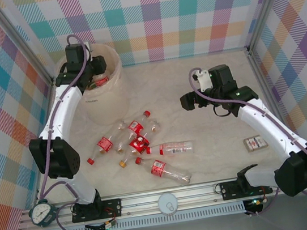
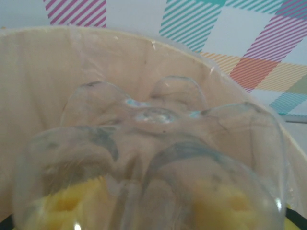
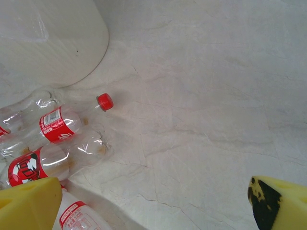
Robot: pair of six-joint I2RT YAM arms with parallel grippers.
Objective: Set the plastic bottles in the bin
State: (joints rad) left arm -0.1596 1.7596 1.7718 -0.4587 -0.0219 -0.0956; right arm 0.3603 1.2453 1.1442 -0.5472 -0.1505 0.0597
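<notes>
Left wrist view: your left gripper (image 2: pixel 148 208) pinches a bottle (image 2: pixel 158 143), likely light, slick and crushable, by its sides over the bin (image 2: pixel 43 76); right gripper (image 3: pixel 153 206) gapes wide.

The top view looks steeply down from high over the 6 o'clock edge, taking in the whole desk (image 1: pixel 197 97), with the bin (image 1: pixel 104 107) at 11 o'clock. The left wrist view sits right against a clear bottle (image 2: pixel 153 158), facing the bin's inner wall (image 2: pixel 43 81). The right wrist view looks down on the desk (image 3: pixel 206 120) from nearer. With the top view it shares the bottle pile (image 3: pixel 57 124) and the bin's foot (image 3: pixel 48 38).
</notes>
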